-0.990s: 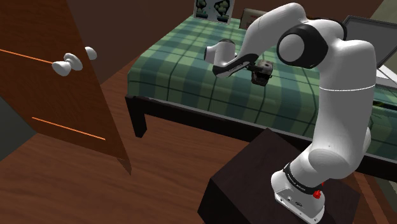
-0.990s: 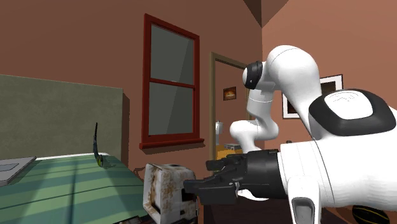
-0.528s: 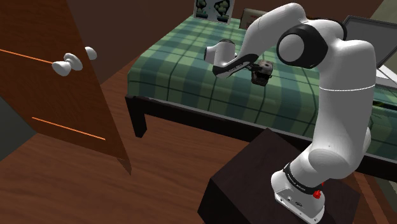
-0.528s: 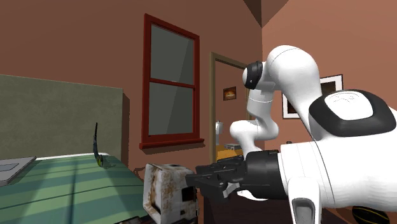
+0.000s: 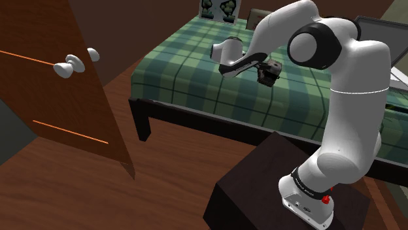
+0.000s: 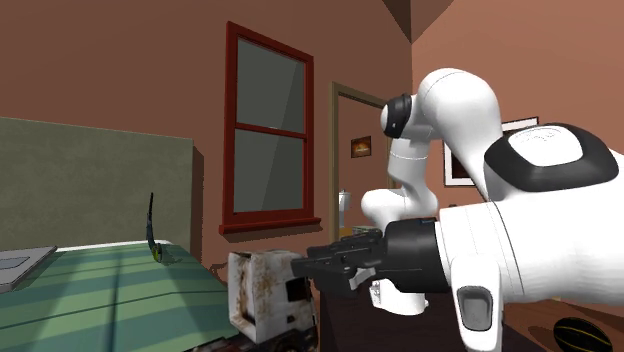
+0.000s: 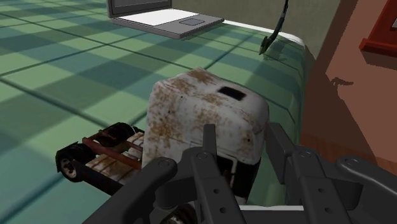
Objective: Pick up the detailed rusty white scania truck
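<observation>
Clasping the truck (image 7: 200, 118) by the front end of its rusty white cab, my fingers (image 7: 210, 156) are closed partway. One sits low on the cab's face and the other against its side. I judge that a hold, though my own knuckles cover part of the contact.

On the left, the bare frame and rear wheels stick out past my grip, above the green plaid bed (image 7: 76, 76). The weight therefore sits off to one side. I should rise straight and slowly, wrist level and squeeze firm, or the tail may droop and twist the cab loose. To the right the bed ends above the brown floor (image 7: 343, 95), so I should not drift that way.

The wrist view adds a laptop (image 7: 162, 16) standing open farther up the bed. The second exterior view gives the truck (image 6: 262, 293) side-on, leaning slightly at my fingers (image 6: 325, 262). The shoulder view shows my reach across the bed (image 5: 189, 72) from the stand (image 5: 261, 183).
</observation>
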### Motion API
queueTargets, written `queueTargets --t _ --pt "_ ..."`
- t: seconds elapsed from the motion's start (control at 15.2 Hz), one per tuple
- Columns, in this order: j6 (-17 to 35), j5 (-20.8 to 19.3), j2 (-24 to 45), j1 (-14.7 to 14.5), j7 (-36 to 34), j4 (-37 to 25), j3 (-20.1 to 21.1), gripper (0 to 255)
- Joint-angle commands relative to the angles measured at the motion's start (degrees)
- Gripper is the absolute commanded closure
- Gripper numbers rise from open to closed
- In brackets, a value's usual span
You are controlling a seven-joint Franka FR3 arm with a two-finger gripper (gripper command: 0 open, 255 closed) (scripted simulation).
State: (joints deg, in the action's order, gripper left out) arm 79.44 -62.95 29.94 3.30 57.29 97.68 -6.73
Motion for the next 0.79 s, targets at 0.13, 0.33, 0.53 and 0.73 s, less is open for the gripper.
queueTargets --t 0.13,0.33,0.53,0.73 --pt "-1.04 -0.44 -1.78 -0.28 1.78 -0.3 -0.11 255" --pt "-1.78 -0.78 -2.98 -0.45 3.15 -0.63 -0.2 255" --pt "-2.52 -1.15 -4.11 -0.62 4.55 -1.05 -0.3 255" --pt "-2.81 -1.29 -4.53 -0.68 5.1 -1.24 -0.34 255"
